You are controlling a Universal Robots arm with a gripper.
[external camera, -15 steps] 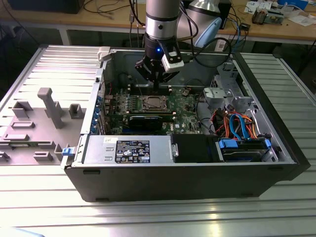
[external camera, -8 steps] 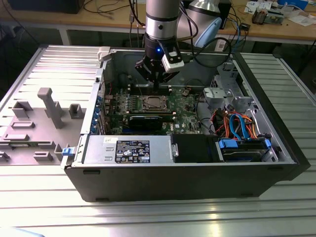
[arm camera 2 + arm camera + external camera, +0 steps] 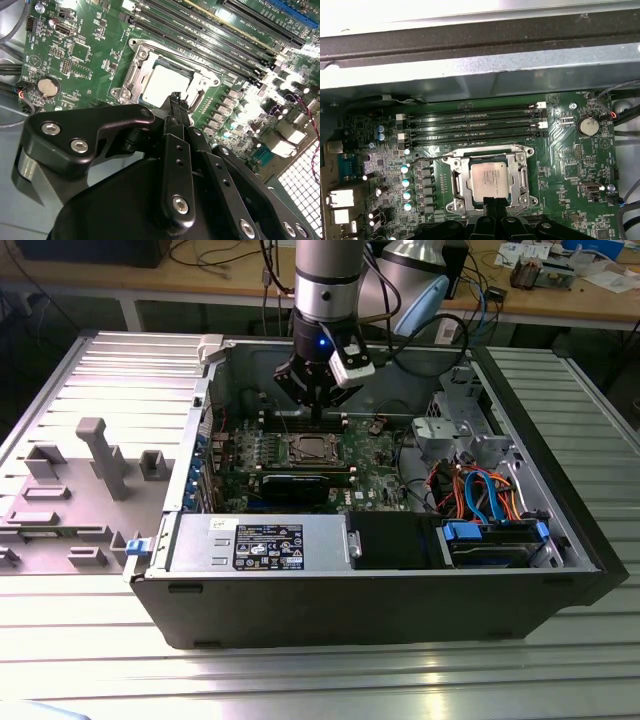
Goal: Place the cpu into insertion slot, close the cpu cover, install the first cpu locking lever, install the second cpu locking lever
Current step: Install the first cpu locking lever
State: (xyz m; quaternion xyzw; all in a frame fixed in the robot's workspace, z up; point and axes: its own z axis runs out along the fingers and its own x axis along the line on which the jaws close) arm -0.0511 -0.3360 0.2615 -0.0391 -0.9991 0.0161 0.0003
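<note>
Currently: my gripper (image 3: 176, 102), fingers together and empty, hangs above the cpu (image 3: 490, 181) seated under its cover (image 3: 461, 177); risk, snagging the lever (image 3: 432, 158) wire.

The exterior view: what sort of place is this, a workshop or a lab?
Probably a robotics lab or test bench. An opened computer case sits on a ribbed metal table, a robot arm reaches into it, and a wooden workbench strewn with cables runs behind.

ribbed metal table (image 3: 560, 640), wooden workbench (image 3: 200, 280) behind
</note>
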